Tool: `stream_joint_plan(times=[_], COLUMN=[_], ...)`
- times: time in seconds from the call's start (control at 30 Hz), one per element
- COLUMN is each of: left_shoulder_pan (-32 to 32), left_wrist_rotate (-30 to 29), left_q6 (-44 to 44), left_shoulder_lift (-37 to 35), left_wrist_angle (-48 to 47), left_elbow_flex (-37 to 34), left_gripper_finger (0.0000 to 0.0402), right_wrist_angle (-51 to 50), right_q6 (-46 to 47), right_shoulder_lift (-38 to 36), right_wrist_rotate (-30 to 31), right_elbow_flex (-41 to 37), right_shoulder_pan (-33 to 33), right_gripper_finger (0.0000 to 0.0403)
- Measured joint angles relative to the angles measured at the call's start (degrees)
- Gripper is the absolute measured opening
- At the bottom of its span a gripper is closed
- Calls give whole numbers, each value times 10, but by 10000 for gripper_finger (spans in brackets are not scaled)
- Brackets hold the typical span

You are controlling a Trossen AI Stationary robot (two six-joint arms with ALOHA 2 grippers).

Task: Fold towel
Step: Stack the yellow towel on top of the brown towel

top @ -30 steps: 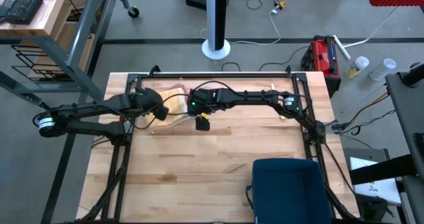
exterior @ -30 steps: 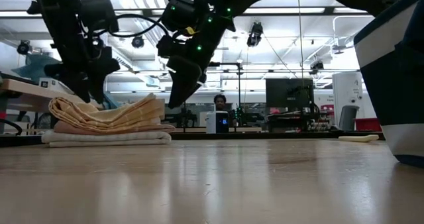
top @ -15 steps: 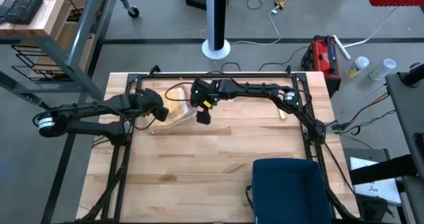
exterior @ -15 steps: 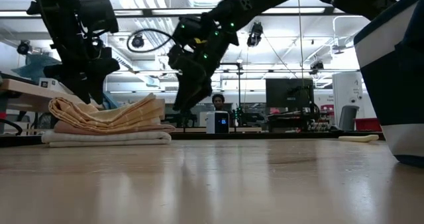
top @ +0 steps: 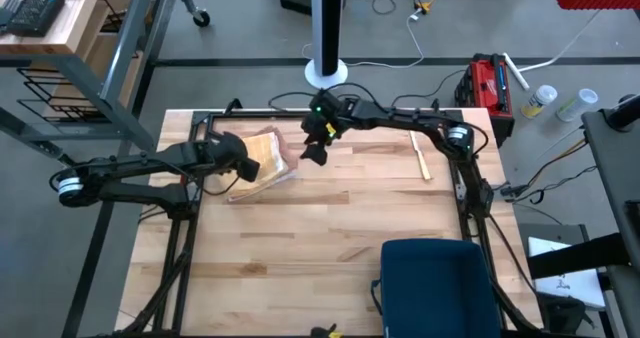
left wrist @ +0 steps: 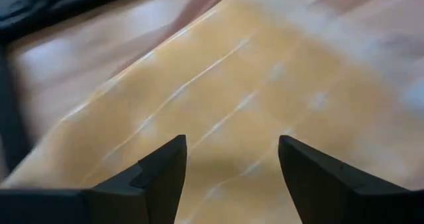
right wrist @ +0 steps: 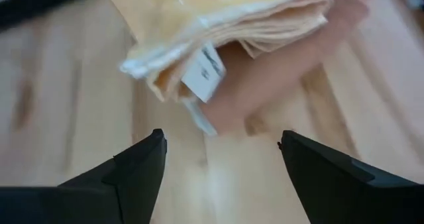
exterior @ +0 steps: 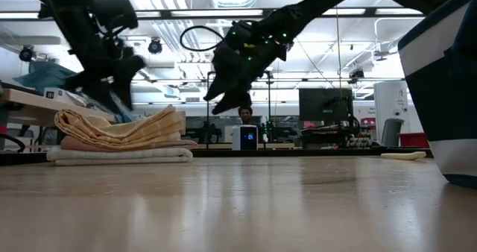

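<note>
Folded towel on table (far-left part); both arms' jaws open, empty.

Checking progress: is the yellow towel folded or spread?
Folded: the yellow towel lies in stacked layers on another folded towel; neither claw holds it.

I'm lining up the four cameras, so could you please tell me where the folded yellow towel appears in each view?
High view: the folded yellow towel lies at the table's far left, between both grippers.
Low view: the towel tops a stack at left.
Left wrist view: it fills the picture.
Right wrist view: its edge shows at top.
Shared landmark: the wooden table.
</note>
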Motion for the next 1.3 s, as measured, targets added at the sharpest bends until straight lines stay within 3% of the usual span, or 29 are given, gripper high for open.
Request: stream_joint_plan(times=[0.23, 0.83, 1.1, 1.3], left_shoulder_pan=[-4, -5, -21, -22], left_wrist_rotate=[33, 26, 23, 30], left_q6=[65, 61, 81, 83], left_shoulder_lift=[26, 257, 249, 230], left_wrist_angle=[138, 167, 205, 212], left_elbow_flex=[0, -11, -14, -15], left_gripper_finger=[225, 197, 208, 199], right_wrist_angle=[40, 204, 276, 228], right_q6=[56, 153, 196, 200], right_shoulder_lift=[22, 68, 104, 142], right_wrist_rotate=[0, 31, 62, 61], right_elbow_flex=[-4, -2, 4, 56], right_shoulder_pan=[14, 30, 28, 29], right_gripper_finger=[310, 314, 318, 306])
